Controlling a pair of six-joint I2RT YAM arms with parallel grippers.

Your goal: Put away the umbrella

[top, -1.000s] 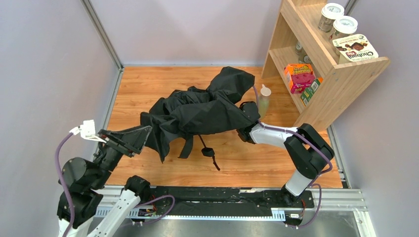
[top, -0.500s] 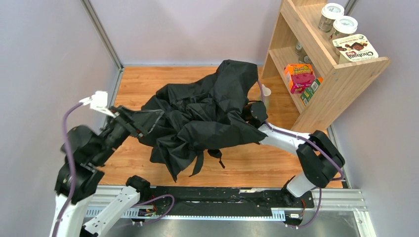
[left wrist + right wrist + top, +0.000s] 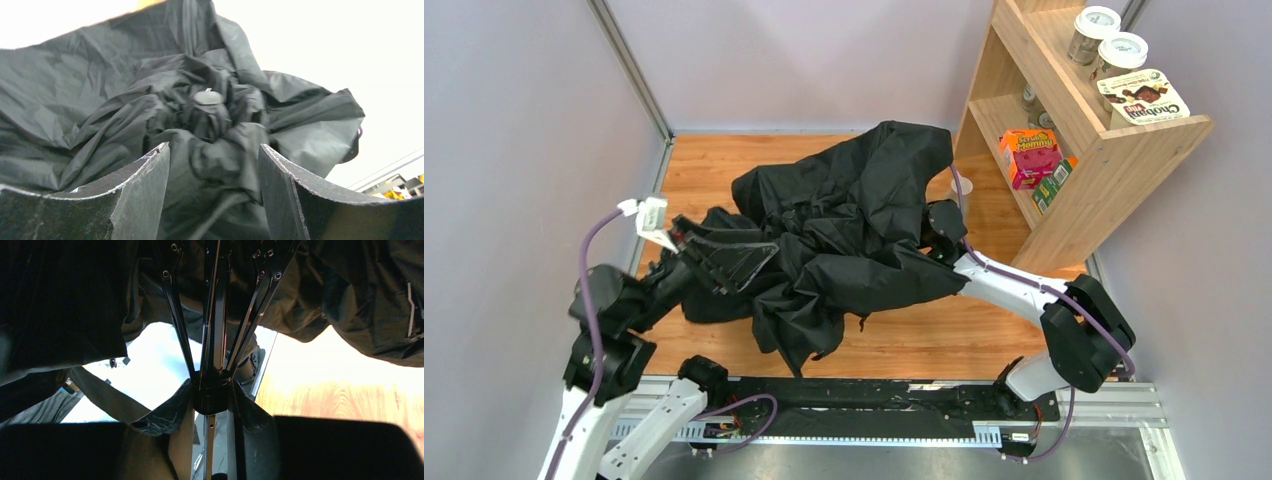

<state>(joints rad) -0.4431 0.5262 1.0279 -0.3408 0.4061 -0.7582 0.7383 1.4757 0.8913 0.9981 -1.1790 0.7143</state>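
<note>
The umbrella (image 3: 844, 225) is a crumpled black canopy held off the wooden table. My right gripper (image 3: 939, 228) sits under its right side. In the right wrist view my right gripper (image 3: 214, 390) is shut on the umbrella's black runner hub (image 3: 214, 399), with the thin shaft (image 3: 210, 440) running down between the fingers and the ribs (image 3: 172, 305) fanning upward. My left gripper (image 3: 724, 258) is open at the canopy's left edge. In the left wrist view my left gripper (image 3: 214, 155) has bunched canopy fabric (image 3: 220, 150) between its spread fingers, just below the umbrella's top cap (image 3: 207, 97). The handle and strap are hidden.
A wooden shelf unit (image 3: 1079, 150) stands at the back right, holding jars (image 3: 1121, 52) and boxes (image 3: 1030, 155). A bottle cap (image 3: 961, 185) peeks out behind the canopy. Grey walls close in the left and back sides. A metal rail (image 3: 874, 405) runs along the near edge.
The left gripper swung right and forward into the canopy's left edge. The right arm lifted the umbrella. The canopy now covers the strap and most of the bottle.
</note>
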